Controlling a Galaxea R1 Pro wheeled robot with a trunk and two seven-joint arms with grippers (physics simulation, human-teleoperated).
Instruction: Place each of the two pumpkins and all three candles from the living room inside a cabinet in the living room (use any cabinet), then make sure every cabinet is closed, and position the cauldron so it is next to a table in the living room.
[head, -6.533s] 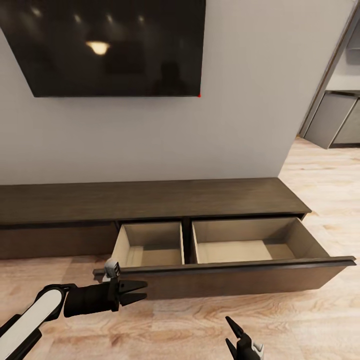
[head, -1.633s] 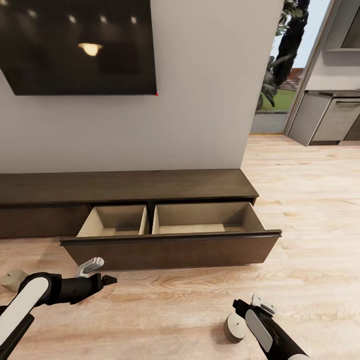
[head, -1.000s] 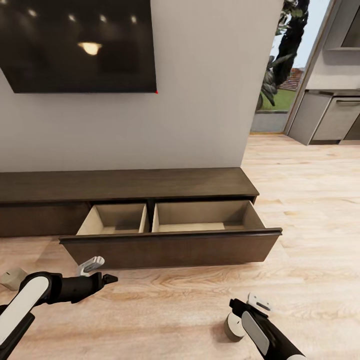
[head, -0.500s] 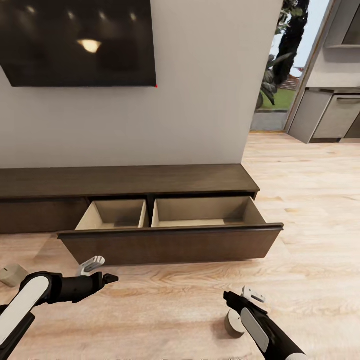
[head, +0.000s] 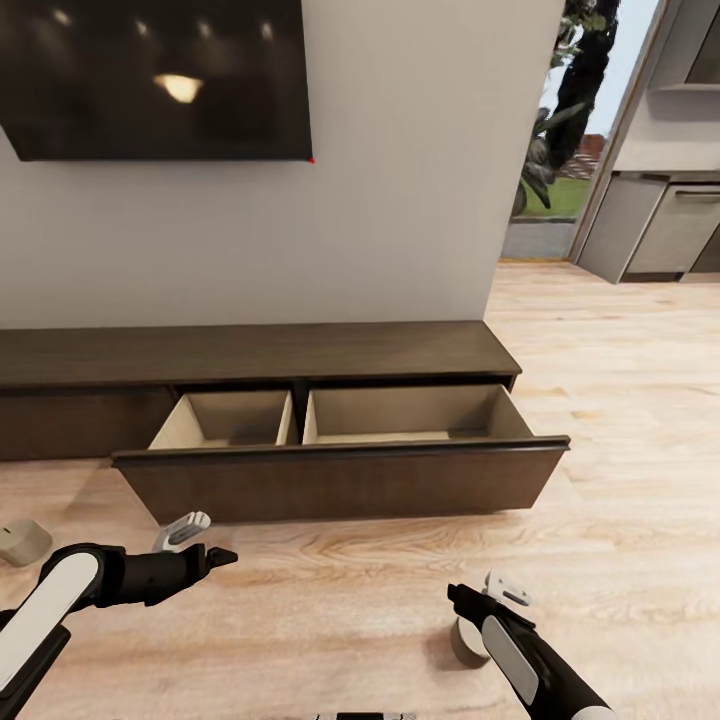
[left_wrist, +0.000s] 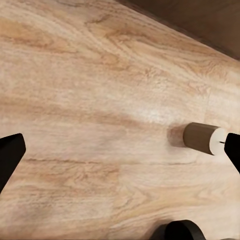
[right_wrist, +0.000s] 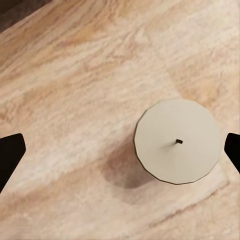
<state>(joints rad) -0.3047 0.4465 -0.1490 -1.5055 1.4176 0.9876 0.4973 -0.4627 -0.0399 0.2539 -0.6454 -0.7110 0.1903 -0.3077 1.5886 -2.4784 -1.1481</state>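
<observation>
The right gripper hangs low over the plank floor, directly above a candle that stands upright on the boards. In the right wrist view the fingertips sit at opposite edges of the picture, spread wide, and that candle lies between them, nearer one tip than the other, its flat top and small dark wick facing the camera. Neither tip touches it.

The left gripper points toward the right gripper, just above the floor and in front of the cabinet. Its fingertips are likewise far apart in the left wrist view, with bare floor between them. The candle under the right gripper shows there beyond the jaws, close to one tip.

A second candle rests on the floor behind the left gripper, near the left arm, well apart from its jaws.

Ahead of both grippers the cabinet's wide drawer stands pulled out, its two pale compartments showing nothing inside. A dark TV hangs on the wall above.
</observation>
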